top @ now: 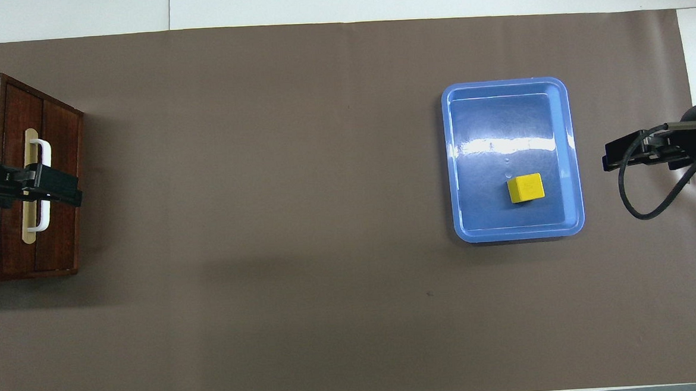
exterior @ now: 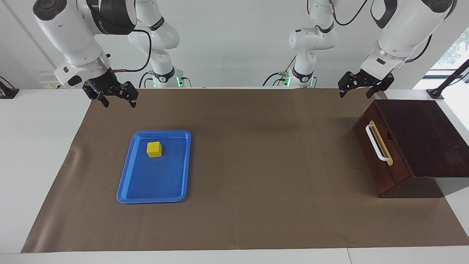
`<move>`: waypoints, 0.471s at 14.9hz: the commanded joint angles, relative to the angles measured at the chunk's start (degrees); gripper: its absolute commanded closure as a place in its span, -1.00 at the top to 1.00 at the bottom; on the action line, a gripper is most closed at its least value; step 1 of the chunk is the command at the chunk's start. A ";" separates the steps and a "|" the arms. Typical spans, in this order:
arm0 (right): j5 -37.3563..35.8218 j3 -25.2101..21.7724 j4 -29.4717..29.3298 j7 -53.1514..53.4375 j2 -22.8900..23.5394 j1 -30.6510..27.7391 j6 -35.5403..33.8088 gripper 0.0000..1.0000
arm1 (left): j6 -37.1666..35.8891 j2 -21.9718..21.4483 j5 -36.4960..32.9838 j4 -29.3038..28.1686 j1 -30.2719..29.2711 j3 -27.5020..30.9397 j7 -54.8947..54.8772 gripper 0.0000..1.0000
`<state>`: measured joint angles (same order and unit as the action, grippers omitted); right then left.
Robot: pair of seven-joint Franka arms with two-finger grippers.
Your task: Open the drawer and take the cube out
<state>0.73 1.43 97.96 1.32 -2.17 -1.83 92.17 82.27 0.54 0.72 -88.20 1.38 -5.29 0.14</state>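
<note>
drawer [exterior: 381, 148]: shut, front flush with the cabinet [exterior: 421, 139], which sits at the left arm's end of the table; white handle [exterior: 377, 143] untouched
cube [exterior: 154, 149]: not in the drawer; lies in the blue tray [exterior: 154, 198] toward the right arm's end, on the part of the tray nearer the robots
task mismatch: cube already out in the open, drawer closed; either the job looks finished or the layout does not fit the task wording, cannot tell which
left gripper [exterior: 354, 90]: in the air, beside the cabinet's corner nearest the robots; in the overhead view it overlaps the handle, but the facing view shows it well clear, no contact; jaws spread wide, empty
right gripper [exterior: 116, 99]: in the air over the mat [exterior: 256, 205] by the tray's near end, not over the cube; jaws wide, empty
why so: both arms look parked high and clear, each on its own side
risk: any handle pull needs a descent first; gripper is up off it
</note>
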 commanded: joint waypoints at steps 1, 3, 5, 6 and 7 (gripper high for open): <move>-2.49 0.24 -1.28 -3.42 0.68 0.95 -1.29 1.00 | -0.71 0.52 -0.63 1.37 1.34 1.16 -0.93 1.00; -2.40 0.24 -1.28 -3.43 0.68 1.04 -1.38 1.00 | -0.10 0.26 -0.37 1.11 1.34 1.25 -0.93 1.00; -1.79 0.24 -1.28 -3.43 0.68 1.04 -1.47 1.00 | 0.52 0.26 -0.28 0.84 1.26 1.25 -1.02 1.00; -1.52 0.24 -1.28 -3.43 0.68 0.95 -1.56 1.00 | 1.13 -0.01 -0.19 0.41 1.17 1.25 -1.02 1.00; -1.35 0.15 -1.28 -3.43 0.68 0.86 -1.73 1.00 | 1.22 -0.10 -0.19 -0.03 0.99 1.33 -1.02 1.00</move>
<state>-0.61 1.52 97.95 -0.57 -2.14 -0.70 92.05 82.63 0.54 0.72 -88.13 1.43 -5.15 -0.05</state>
